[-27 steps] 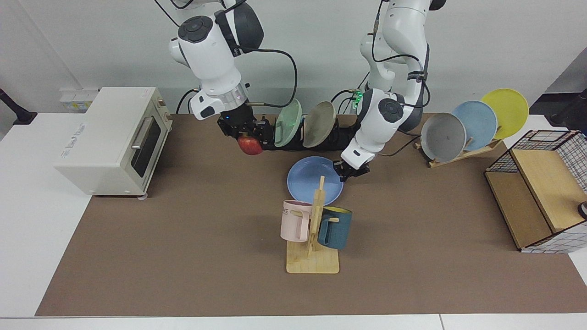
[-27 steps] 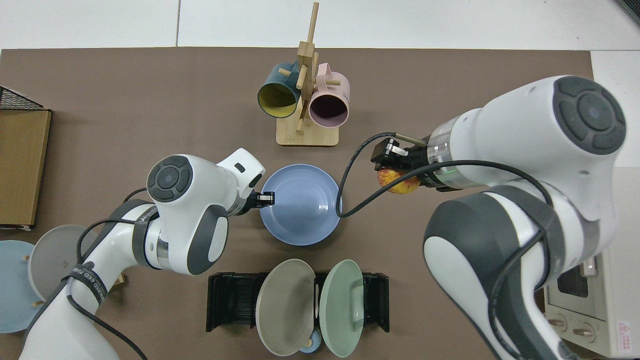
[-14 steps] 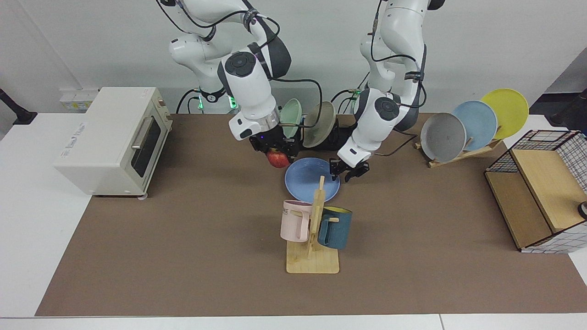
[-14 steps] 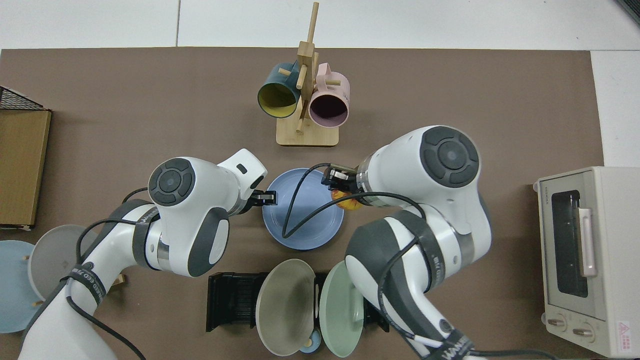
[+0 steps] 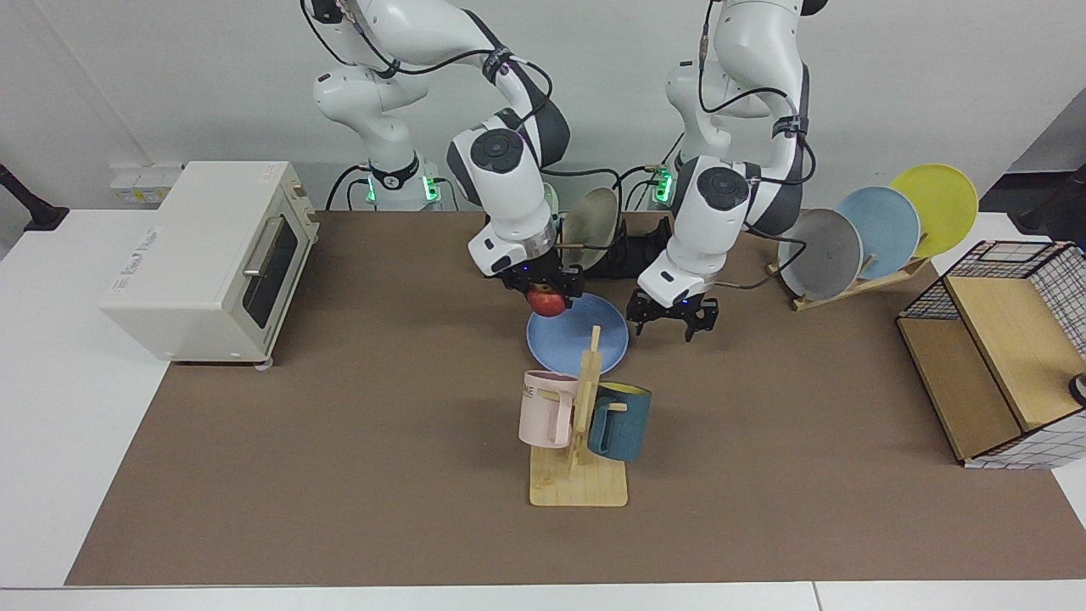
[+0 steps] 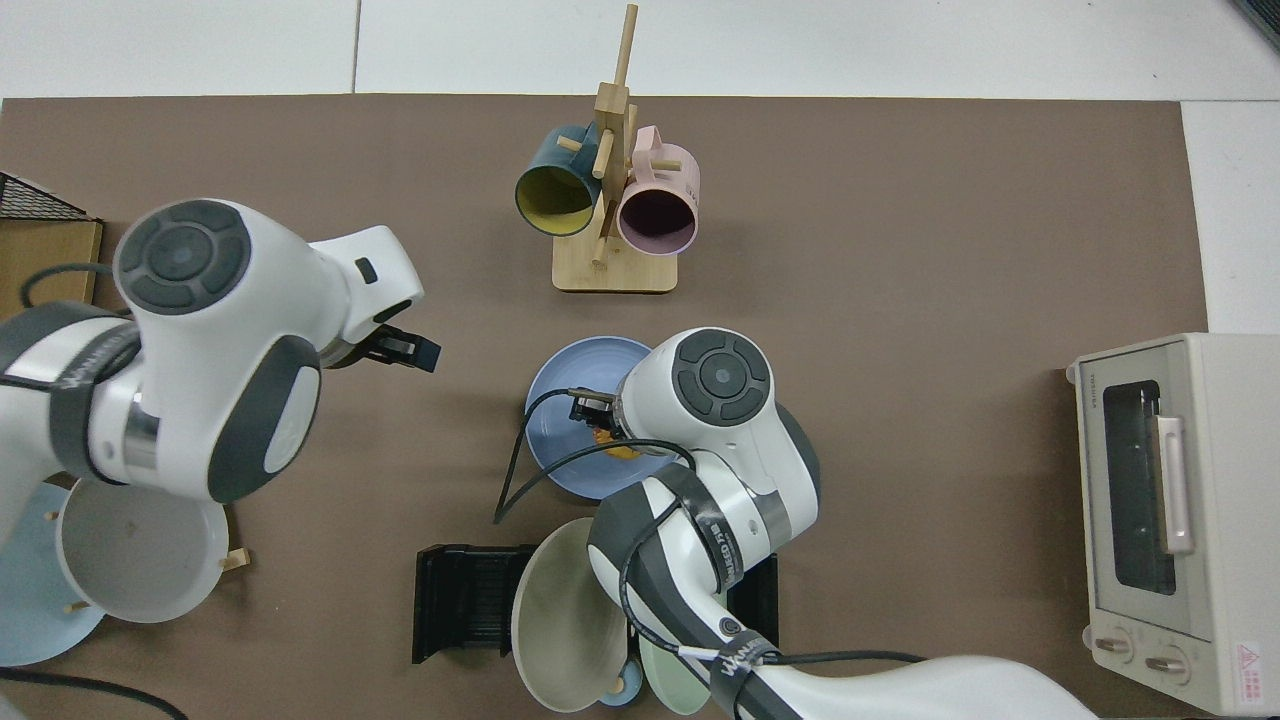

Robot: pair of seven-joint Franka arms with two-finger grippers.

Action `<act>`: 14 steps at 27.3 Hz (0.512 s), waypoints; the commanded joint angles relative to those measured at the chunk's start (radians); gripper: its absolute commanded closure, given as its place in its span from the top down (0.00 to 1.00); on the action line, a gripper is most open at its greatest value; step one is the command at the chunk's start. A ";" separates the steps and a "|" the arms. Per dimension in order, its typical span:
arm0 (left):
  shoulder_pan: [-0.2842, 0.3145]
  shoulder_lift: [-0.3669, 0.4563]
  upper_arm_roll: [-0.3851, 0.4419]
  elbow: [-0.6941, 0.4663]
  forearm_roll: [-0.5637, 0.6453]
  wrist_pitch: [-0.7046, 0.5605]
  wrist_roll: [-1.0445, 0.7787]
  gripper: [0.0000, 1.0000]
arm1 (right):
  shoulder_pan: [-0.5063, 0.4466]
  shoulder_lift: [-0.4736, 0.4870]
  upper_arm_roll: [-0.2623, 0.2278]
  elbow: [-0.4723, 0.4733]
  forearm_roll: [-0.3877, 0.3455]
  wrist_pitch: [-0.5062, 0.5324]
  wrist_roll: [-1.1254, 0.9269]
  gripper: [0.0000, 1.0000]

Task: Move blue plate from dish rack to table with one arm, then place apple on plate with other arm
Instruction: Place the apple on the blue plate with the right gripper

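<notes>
- The blue plate (image 5: 577, 338) lies flat on the brown mat of the table (image 5: 339, 475), in front of the dish rack (image 5: 636, 255) and just behind the wooden mug stand (image 5: 581, 441).
- The apple (image 5: 548, 301) is off the plate, gripped from above by the right gripper (image 5: 543, 288), whose fingers are closed on its sides.
- In the facing view the apple hangs over the plate's rear rim; in the top view only a sliver of it shows, over the plate under the right arm's wrist.
- The left gripper (image 5: 673, 316) hovers near the plate's rim, on the side toward the wooden plate stand (image 5: 848, 284); its fingers are spread wide apart with nothing between them.
- In the top view the left gripper (image 6: 405, 348) stands well apart from the plate (image 6: 560, 400).
- The dish rack (image 6: 470, 600) holds a tan plate (image 5: 591, 216) upright, and a green plate (image 6: 670, 685) beside it, mostly hidden behind the right arm.
- The mug stand carries a pink mug (image 5: 547, 407) and a dark teal mug (image 5: 619, 420).
- The slanted plate stand holds a grey plate (image 5: 819, 253), a pale blue plate (image 5: 878, 221) and a yellow plate (image 5: 933, 199).
- A cream toaster oven (image 5: 204, 255) sits at one end of the table, a wire-and-wood basket (image 5: 1010, 339) at the other.
</notes>
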 commanded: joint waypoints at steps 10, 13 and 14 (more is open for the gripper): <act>0.036 -0.049 0.006 0.085 0.040 -0.161 0.063 1.00 | 0.027 0.047 -0.006 -0.006 0.002 0.032 0.014 1.00; 0.035 -0.049 0.006 0.085 0.040 -0.171 0.061 1.00 | 0.027 0.047 -0.006 -0.001 -0.004 0.029 0.012 1.00; 0.035 -0.051 0.006 0.085 0.040 -0.172 0.061 1.00 | 0.027 0.047 -0.006 0.002 -0.005 0.026 0.012 1.00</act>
